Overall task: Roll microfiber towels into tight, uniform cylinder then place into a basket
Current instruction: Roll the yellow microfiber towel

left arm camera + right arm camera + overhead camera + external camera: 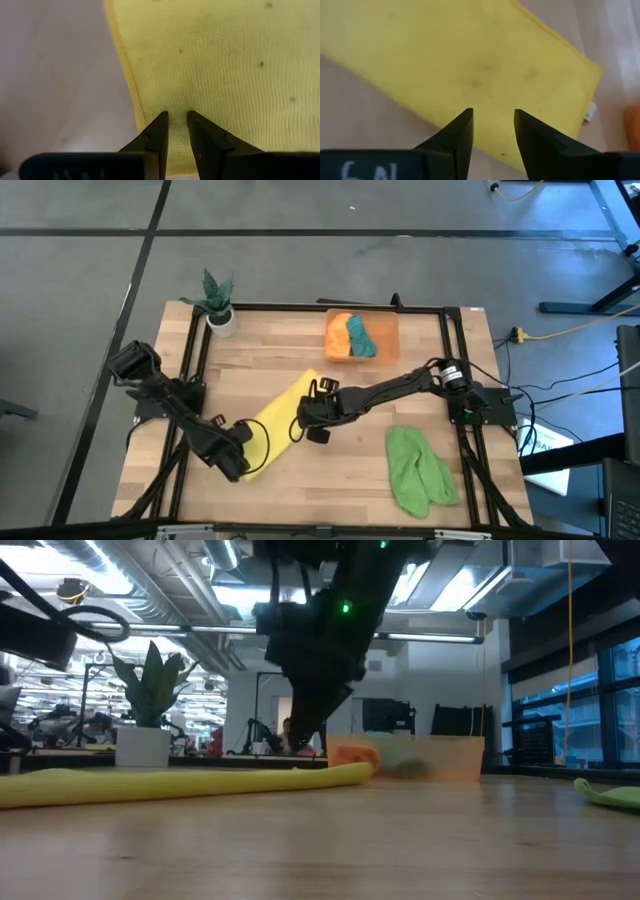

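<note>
i hold both grippers, left [243, 452] slightly open, right [310, 420] open, at opposite ends of the yellow towel [280, 418], lying diagonally.

Your two arms are basically all matte black, chunky jointed segments with black cables looping off them. The right arm [400, 388] has a silver band by its base, and the fingers [457, 137] are dark tapered wedges.
</note>
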You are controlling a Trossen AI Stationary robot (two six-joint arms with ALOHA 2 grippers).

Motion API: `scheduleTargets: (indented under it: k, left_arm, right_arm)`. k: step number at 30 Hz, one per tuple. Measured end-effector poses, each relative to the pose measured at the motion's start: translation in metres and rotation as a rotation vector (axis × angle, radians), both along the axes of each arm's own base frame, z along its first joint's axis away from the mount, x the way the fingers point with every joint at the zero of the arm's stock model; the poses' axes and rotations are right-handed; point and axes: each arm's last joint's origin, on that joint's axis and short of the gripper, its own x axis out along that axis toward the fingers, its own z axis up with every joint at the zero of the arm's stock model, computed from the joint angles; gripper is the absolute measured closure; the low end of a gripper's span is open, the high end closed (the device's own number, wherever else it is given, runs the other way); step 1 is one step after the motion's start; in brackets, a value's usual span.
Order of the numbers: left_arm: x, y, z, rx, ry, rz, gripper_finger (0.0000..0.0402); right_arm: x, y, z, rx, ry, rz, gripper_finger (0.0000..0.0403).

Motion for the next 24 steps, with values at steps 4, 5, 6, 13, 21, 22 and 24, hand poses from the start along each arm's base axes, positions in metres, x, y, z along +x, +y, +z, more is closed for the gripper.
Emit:
scheduleTargets:
  k: [4, 5, 6, 13, 21, 22, 24]
  left_arm:
    - [-0.001, -0.012, 0.0, -0.056, -0.055, -0.038, 0.0333]
    - [-0.001, -0.015, 0.0, -0.072, -0.07, -0.047, 0.0333]
    - [-0.001, -0.018, 0.0, -0.09, -0.085, -0.056, 0.0333]
    - [0.002, -0.033, -0.006, -0.15, -0.145, -0.087, 0.0333]
    - [0.003, -0.034, -0.009, -0.149, -0.147, -0.09, 0.0333]
    - [0.003, -0.034, -0.009, -0.149, -0.148, -0.09, 0.0333]
    - [0.003, -0.034, -0.009, -0.148, -0.151, -0.09, 0.0333]
  right_arm:
    - [0.003, -0.01, -0.012, -0.006, 0.024, -0.026, 0.026]
    - [0.004, -0.013, -0.015, -0.014, 0.034, -0.032, 0.026]
    - [0.005, -0.016, -0.018, -0.022, 0.039, -0.041, 0.026]
    - [0.01, -0.04, -0.038, -0.046, 0.086, -0.075, 0.026]
    - [0.02, -0.063, -0.039, -0.072, 0.038, -0.038, 0.026]
    - [0.022, -0.067, -0.038, -0.079, 0.022, -0.028, 0.026]
    - [0.026, -0.075, -0.037, -0.087, -0.013, -0.018, 0.026]
